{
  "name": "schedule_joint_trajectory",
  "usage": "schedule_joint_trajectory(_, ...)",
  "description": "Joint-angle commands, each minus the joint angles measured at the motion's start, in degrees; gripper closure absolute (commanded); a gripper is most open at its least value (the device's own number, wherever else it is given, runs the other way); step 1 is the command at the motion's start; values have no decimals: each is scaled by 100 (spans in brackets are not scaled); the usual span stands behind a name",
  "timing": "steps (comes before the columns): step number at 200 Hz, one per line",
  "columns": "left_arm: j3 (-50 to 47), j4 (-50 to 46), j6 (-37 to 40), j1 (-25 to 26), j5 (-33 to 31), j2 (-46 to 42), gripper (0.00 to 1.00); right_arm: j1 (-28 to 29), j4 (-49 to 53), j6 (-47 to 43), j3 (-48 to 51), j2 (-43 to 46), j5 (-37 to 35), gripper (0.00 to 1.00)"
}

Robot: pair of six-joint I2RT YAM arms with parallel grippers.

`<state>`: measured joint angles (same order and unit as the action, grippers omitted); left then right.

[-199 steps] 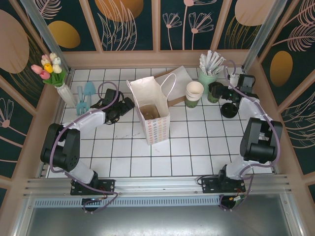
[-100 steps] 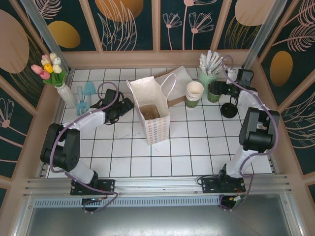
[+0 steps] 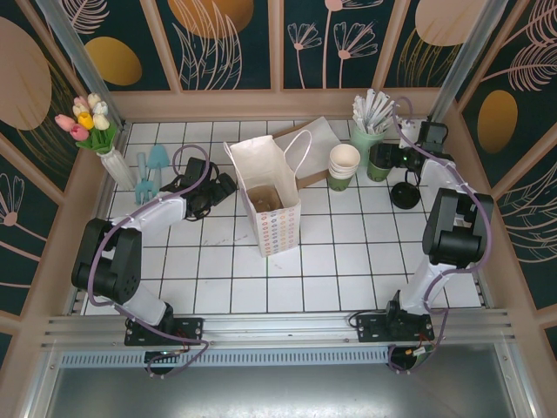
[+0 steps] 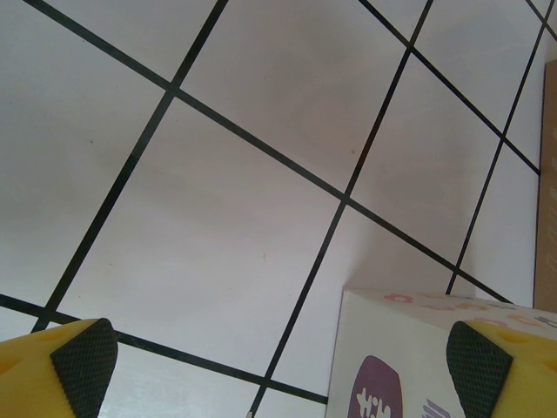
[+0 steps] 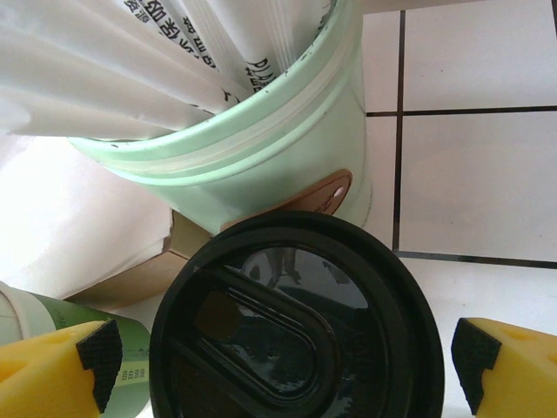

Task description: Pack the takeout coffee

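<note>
Glossy round black lid hides paper wall of takeout coffee; right jaws wide, flanking it, ungripped; left jaws wide, empty.

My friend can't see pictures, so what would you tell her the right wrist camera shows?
The black lid of the takeout coffee sits close up between the yellow fingertips of the open right gripper. Just behind it stands a mint green holder full of white wrapped sticks, on a white tiled table.

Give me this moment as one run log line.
right fingers: open around takeout coffee | left fingers: open beside paper bag | takeout coffee: on table, not bagged
</note>
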<state>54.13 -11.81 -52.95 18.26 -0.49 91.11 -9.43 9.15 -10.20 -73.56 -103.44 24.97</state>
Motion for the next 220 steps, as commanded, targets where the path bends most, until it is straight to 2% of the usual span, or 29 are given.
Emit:
schedule_joint_trajectory(1,125,-94,88,-25,-30,-164,2,-29,-167,-33,108,325,168,1)
schedule_joint_trajectory(101,22,-78,82,-32,-39,-225,2,29,-35,32,-100,-257,-67,1)
schedule_joint_trajectory(124,28,-80,91,-33,-39,-225,2,27,-67,60,-78,-222,-139,6)
schedule_joint_trajectory(156,28,-58,91,-30,-28,-216,1,29,-109,131,98,8,-206,15)
schedule_joint_trajectory(188,28,-41,104,-33,-12,-233,1,33,-83,435,459,500,-232,16)
schedule_joint_trajectory(220,41,-32,141,-32,-34,-310,1,165,-226,969,1232,1239,-184,17)
